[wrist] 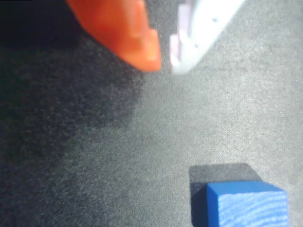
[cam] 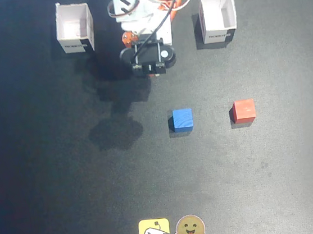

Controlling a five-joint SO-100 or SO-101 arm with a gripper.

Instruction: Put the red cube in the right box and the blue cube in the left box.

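The blue cube (cam: 183, 119) sits on the black mat a little right of centre in the fixed view, and the red cube (cam: 243, 110) sits to its right. Both lie in the open, apart from each other. My gripper (cam: 152, 72) hangs below the arm's base at the top centre, above and left of the blue cube, touching nothing. In the wrist view the gripper (wrist: 164, 64) has its orange and white fingertips close together with nothing between them. The blue cube (wrist: 246, 205) is at the bottom right of that view. The red cube is out of the wrist view.
Two open white boxes stand at the back of the mat in the fixed view, one at the left (cam: 74, 29) and one at the right (cam: 217, 18) of the arm's base (cam: 144, 11). Two stickers (cam: 172, 231) lie at the front edge.
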